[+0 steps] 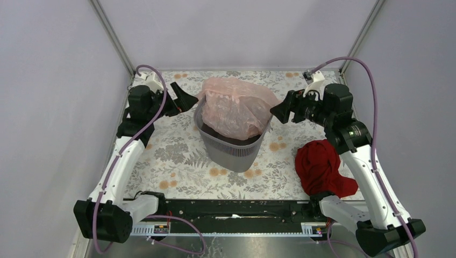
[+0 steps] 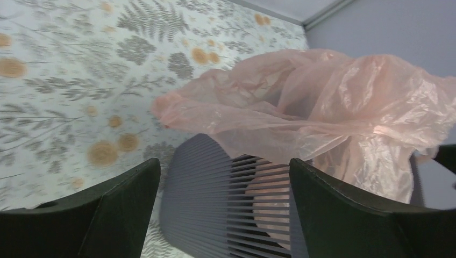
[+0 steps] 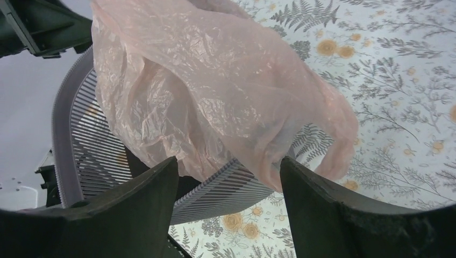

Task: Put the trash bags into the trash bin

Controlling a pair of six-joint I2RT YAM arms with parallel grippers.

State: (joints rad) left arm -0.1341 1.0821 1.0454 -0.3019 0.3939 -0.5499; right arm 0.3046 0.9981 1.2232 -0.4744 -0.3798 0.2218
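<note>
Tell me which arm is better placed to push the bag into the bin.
Probably the right: the right gripper, open, faces the trash bag above the trash bin rim, while the left gripper, also open, points mostly at the mesh wall below.

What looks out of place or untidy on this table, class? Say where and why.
The pink trash bag is heaped on top of the trash bin, puffed above the rim and hanging over its edges rather than tucked inside. A dark red cloth lies crumpled to the bin's right.

Pale lilac walls, floral-patterned tabletop
</note>
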